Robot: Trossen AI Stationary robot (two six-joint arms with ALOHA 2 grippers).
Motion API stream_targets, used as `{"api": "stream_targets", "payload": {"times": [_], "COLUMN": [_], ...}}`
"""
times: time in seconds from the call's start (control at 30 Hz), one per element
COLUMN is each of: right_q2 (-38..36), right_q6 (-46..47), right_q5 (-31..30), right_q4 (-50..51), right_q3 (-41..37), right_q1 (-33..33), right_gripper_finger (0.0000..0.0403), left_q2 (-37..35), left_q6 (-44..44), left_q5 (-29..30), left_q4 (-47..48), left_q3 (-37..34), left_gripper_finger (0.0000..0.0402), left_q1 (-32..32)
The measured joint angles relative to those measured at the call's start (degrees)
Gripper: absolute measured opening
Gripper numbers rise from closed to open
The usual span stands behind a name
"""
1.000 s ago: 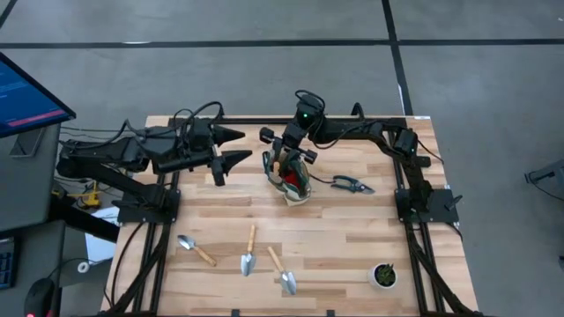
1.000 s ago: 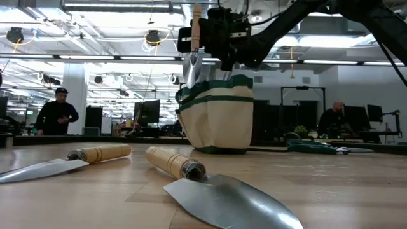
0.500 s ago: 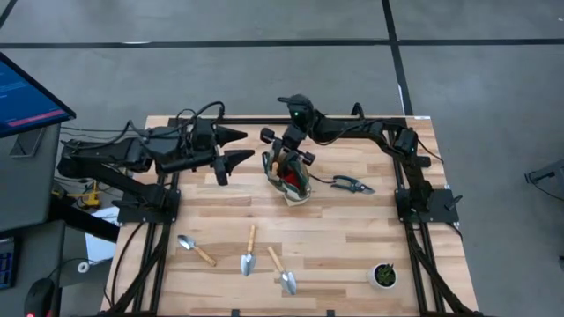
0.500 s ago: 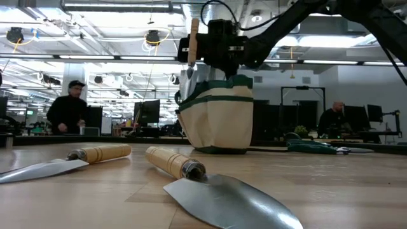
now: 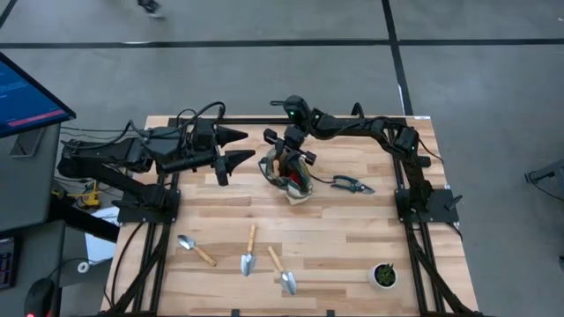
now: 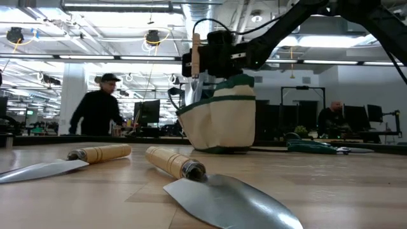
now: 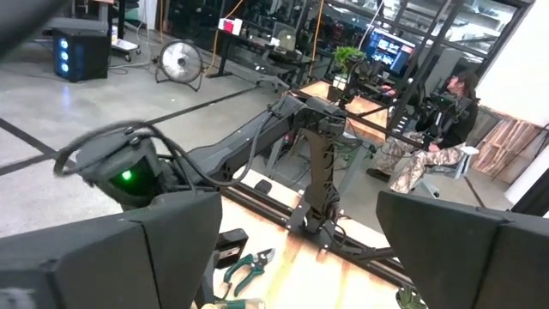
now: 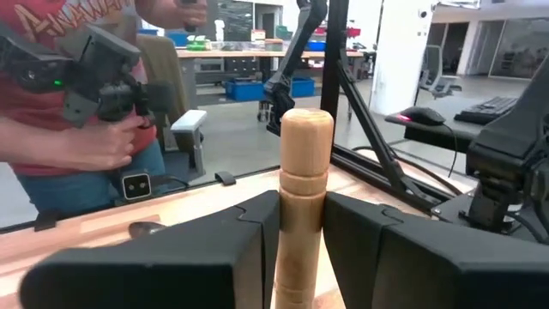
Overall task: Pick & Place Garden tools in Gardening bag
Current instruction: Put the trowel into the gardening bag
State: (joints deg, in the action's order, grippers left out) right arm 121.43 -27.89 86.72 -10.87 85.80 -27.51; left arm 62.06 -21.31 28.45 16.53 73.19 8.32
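Your right hand (image 6: pixel 202 60) gripped a trowel (image 8: pixel 302 197) by its wooden handle, long axis upright, handle up, head down into the bag (image 6: pixel 219 121) standing mid-surface (image 5: pixel 352 229). Your left hand (image 5: pixel 231 148) waited open beside it. Three trowels (image 5: pixel 249 253) lay near the front edge.

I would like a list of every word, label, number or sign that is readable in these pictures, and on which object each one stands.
"ANAN" in light capital letters, cut off by the picture's edge: on the person's red shirt, right wrist view.
Blue monitor screen beside the table: content too small to read.
Garden tools, gardening bag, both grippers: no readable text.
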Motion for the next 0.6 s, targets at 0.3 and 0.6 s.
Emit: {"api": "stream_targets", "payload": {"times": [0.3, 0.6], "right_q2": [-0.3, -3.3], "right_q6": [-2.7, -2.6], "right_q5": [-1.1, -1.3], "right_q4": [3.5, 2.9], "right_q3": [-0.1, 0.0], "right_q1": [0.5, -0.9], "right_gripper_finger": [0.0072, 0.0072], "left_q2": [0.0, 0.0], "left_q6": [1.5, 1.6], "left_q5": [0.0, 0.0], "left_q4": [-0.1, -0.1], "left_q3": [0.0, 0.0], "left_gripper_finger": [0.0301, 0.0301], "left_q1": [0.0, 0.0]}}
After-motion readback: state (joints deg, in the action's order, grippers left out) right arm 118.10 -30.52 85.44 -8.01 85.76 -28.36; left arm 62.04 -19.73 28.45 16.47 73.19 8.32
